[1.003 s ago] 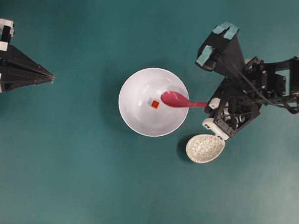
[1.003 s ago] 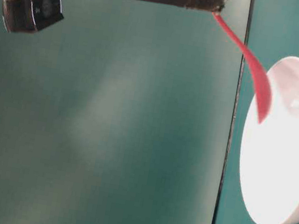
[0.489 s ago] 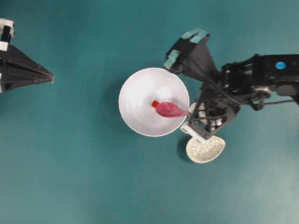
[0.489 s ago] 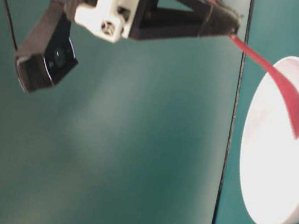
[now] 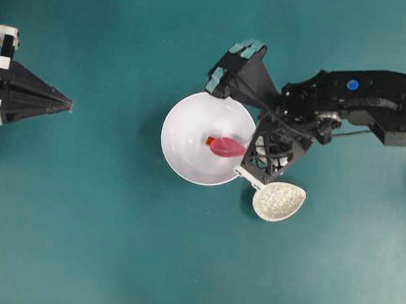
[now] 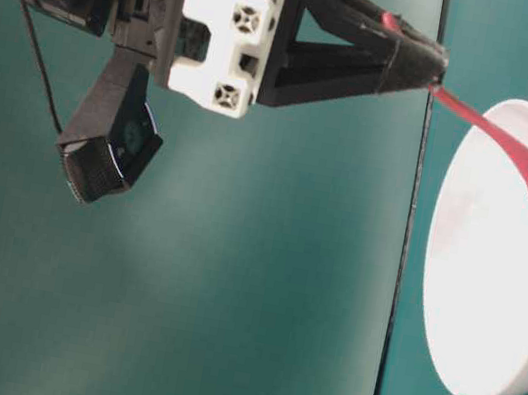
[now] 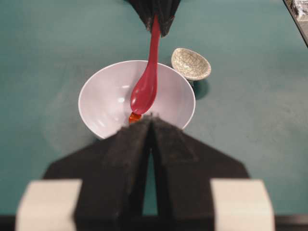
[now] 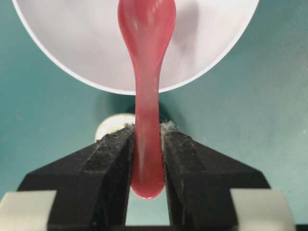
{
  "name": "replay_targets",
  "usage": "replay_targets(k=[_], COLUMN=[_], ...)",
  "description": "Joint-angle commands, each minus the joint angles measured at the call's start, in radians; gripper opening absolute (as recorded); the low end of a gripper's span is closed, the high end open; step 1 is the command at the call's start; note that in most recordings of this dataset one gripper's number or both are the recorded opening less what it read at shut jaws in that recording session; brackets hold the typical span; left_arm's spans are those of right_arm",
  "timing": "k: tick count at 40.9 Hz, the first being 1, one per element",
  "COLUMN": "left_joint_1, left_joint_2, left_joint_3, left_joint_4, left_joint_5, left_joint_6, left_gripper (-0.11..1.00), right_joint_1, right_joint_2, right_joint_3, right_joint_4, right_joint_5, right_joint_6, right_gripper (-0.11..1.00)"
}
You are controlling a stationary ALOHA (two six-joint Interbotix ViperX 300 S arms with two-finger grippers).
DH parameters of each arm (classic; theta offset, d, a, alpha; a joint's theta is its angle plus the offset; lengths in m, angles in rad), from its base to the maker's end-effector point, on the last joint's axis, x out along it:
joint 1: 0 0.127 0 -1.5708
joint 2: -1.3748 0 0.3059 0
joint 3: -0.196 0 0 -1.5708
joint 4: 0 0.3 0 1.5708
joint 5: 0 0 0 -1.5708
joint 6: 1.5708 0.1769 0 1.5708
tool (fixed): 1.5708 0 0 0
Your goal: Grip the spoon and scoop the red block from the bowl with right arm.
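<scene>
The teal surface (image 5: 106,243) looked the same as a second earlier, nothing shifted on it. The right arm (image 5: 368,104) had stretched further in from the right edge of the overhead view, so its wrist now sat right at the rim of the bowl (image 5: 183,132) instead of well off to the side. The bowl itself hadn't budged, same spot in the middle. The little speckled spoon rest (image 5: 278,201) stayed put just beside the bowl's lower right, though the arm partly overhung it now.

The right pincer (image 8: 147,144) was clamped on the handle of the spoon (image 5: 227,147), black pads pressed against both sides of it in the wrist view. The spoon had tipped down steeper than before, and its scoop had slid across the bowl's inside toward the left. The red block (image 5: 210,140) was in the bowl where it was earlier, but now the scoop's tip was right up against it, only a sliver of orange peeking out.

The left pincer (image 5: 68,104) sat parked at the left edge with its tips together, same as before.
</scene>
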Motion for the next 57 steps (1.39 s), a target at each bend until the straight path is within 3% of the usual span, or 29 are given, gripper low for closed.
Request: replay_targets(k=[1, 9, 15, 30, 40, 57], left_joint_1=[0.002, 0.002, 0.002, 0.002, 0.002, 0.002], left_joint_2=[0.003, 0.003, 0.003, 0.002, 0.002, 0.002], left_joint_3=[-0.023, -0.023, -0.023, -0.023, -0.023, -0.023], left_joint_4=[0.002, 0.003, 0.003, 0.003, 0.002, 0.002], left_joint_5=[-0.005, -0.003, 0.003, 0.015, 0.017, 0.017], left_joint_6=[0.003, 0.003, 0.005, 0.003, 0.003, 0.003], left_gripper=[0.0, 0.0, 0.0, 0.0, 0.0, 0.0], right_joint_1=[-0.005, -0.003, -0.005, -0.031, -0.075, -0.078], right_joint_2=[-0.008, -0.005, 0.005, 0.071, 0.074, 0.074], right_joint_3=[-0.029, -0.029, -0.031, -0.08, -0.083, -0.083], right_joint_4=[0.005, 0.061, 0.069, 0.069, 0.064, 0.044], right_joint_5=[0.0, 0.002, -0.005, -0.009, -0.043, -0.094], right_joint_6=[-0.006, -0.041, -0.063, -0.115, -0.117, -0.112], right_gripper=[0.25, 0.25, 0.25, 0.25, 0.25, 0.25])
